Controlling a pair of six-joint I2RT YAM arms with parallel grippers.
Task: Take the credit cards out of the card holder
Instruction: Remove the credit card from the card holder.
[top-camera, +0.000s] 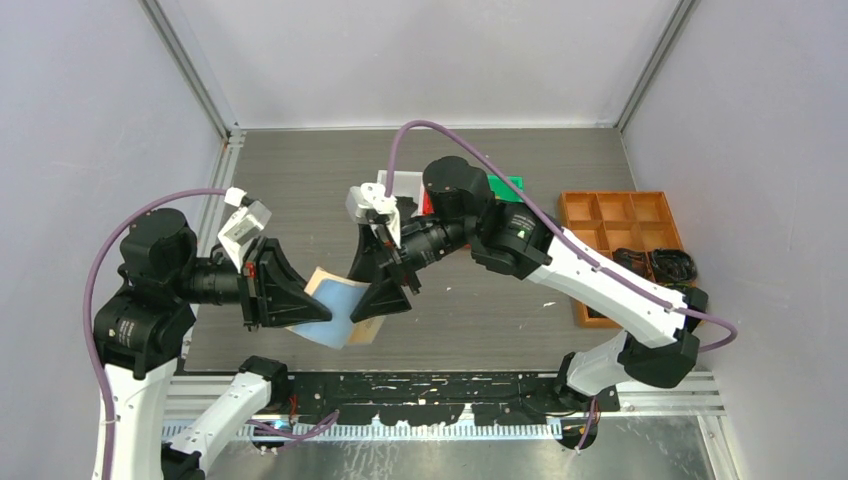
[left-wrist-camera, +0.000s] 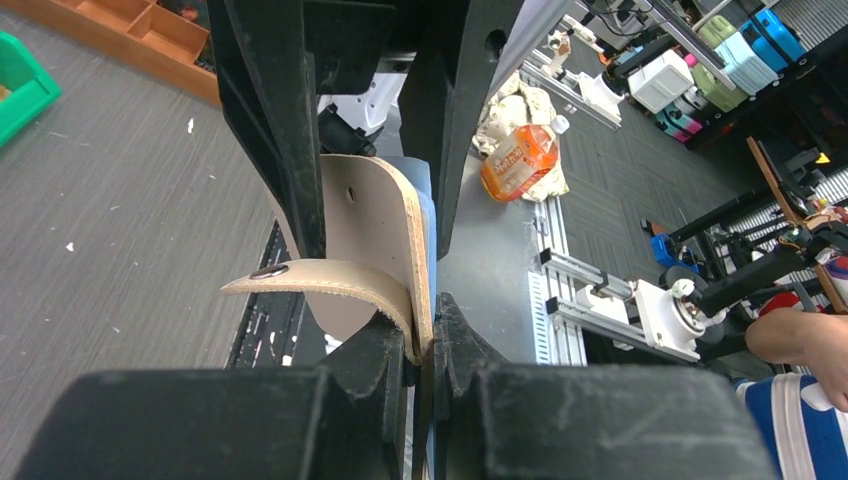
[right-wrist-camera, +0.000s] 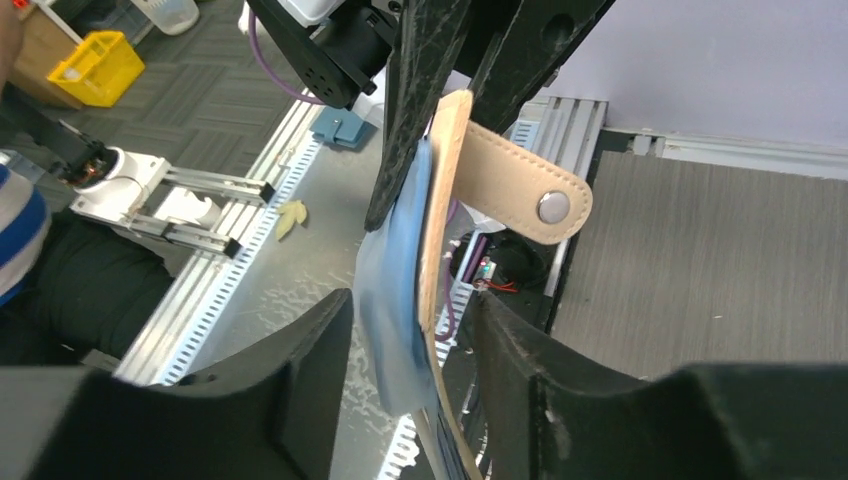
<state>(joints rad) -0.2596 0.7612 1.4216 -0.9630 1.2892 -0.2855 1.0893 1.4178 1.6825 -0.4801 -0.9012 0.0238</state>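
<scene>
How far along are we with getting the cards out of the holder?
Done: left gripper is shut on the card holder, holding it above the table. In hand: right gripper, fingers open, straddles its free edge and blue sleeve. Left: pulling the cards; I see none drawn out.
</scene>
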